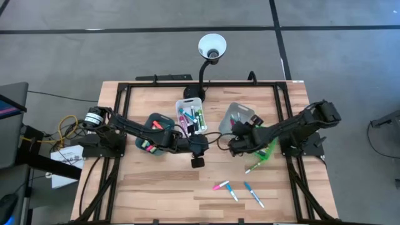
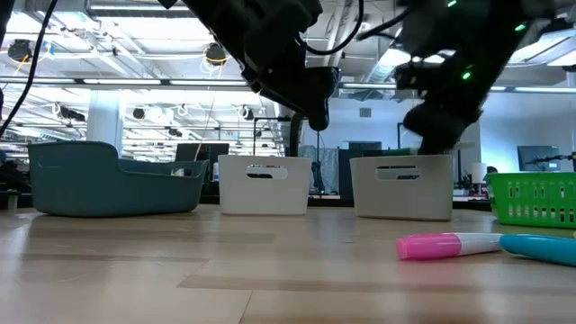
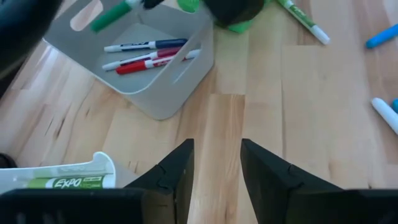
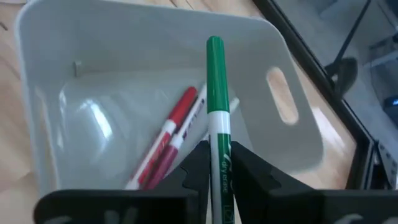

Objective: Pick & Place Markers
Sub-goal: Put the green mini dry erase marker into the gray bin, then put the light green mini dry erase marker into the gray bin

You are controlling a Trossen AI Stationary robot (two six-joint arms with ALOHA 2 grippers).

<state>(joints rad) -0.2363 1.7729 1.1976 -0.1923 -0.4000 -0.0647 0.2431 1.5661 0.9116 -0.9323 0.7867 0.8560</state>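
While my right pincer (image 4: 217, 163) is clamped on a green marker (image 4: 216, 106), it hangs over the grey bin (image 4: 292, 149), with the marker's green cap pointing toward the bin's far wall. Two markers with red and dark red caps (image 4: 166, 140) lie side by side on the bin's floor just beyond it. From above, this pincer (image 1: 238, 145) sits at the near edge of the same grey bin (image 1: 232, 111), right of the middle of the surface (image 1: 156, 181).

My left pincer (image 3: 216, 163) holds nothing, its fingers (image 3: 180, 168) a little apart above bare wood. From above it (image 1: 197, 157) hangs near the middle of the surface, just in front of the white bin (image 1: 183, 104), which holds a mixed bunch of markers (image 1: 190, 117). A teal bin (image 1: 152, 119) with a few markers lies under my left arm.

Farther out, a green basket (image 1: 271, 148) stands beside my right arm, and a green marker (image 1: 253, 167) lies on the wood just in front of it. Nearer the front edge lie a pink-capped marker (image 1: 221, 185) and two blue-capped ones (image 1: 254, 194), close together. At table height, the pink cap (image 2: 432, 245) and a blue cap (image 2: 540, 247) lie end to end.
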